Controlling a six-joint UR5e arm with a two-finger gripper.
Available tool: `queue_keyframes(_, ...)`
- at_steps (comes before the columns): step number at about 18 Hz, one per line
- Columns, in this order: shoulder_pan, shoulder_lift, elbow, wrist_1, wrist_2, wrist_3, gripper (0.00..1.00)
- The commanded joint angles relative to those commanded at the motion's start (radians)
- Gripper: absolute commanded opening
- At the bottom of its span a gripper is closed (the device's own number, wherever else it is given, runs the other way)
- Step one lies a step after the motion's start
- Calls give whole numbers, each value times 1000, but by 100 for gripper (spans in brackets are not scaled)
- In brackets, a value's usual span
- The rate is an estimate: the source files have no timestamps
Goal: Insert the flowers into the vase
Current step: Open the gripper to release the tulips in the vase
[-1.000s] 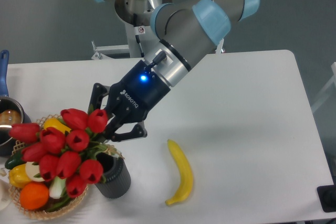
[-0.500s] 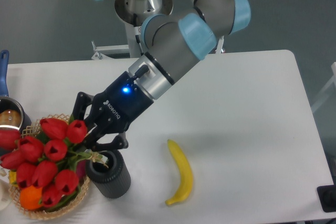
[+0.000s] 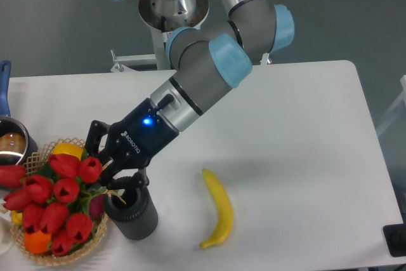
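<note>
Camera: end effector (image 3: 108, 171) grips flowers (image 3: 54, 201) beside vase (image 3: 132, 212).

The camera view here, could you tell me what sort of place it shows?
Most likely a robotics lab set up as a mock household scene: an industrial arm on a pedestal at a plain white table, with staged props such as a wicker basket of vegetables, a banana and a pot.

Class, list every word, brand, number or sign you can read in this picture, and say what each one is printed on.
"ROBOTIQ": white letters on the black body of the gripper, small but legible.
A small sticker on the robot's base column: too small to read.
Nothing readable on the vase, the flowers or the banana.
</note>
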Motion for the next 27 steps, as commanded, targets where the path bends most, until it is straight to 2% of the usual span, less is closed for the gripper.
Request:
queue_keyframes(5,2,-41,3,0,41,5,7)
queue_keyframes(10,3,-45,-41,2,103,6,11)
queue_keyframes(13,6,-40,-70,2,112,8,17)
queue_keyframes(15,15,-19,-115,2,121,14,37)
queue_keyframes(16,21,3,-141,2,121,14,40)
queue_keyframes(18,32,33,-187,2,121,15,55)
queue_keyframes(20,54,72,-233,2,121,29,83)
queue_keyframes(22,72,110,-282,2,121,44,100)
queue_keyframes(24,90,147,-323,2,121,58,100)
queue_keyframes(27,132,178,-347,-2,121,72,100)
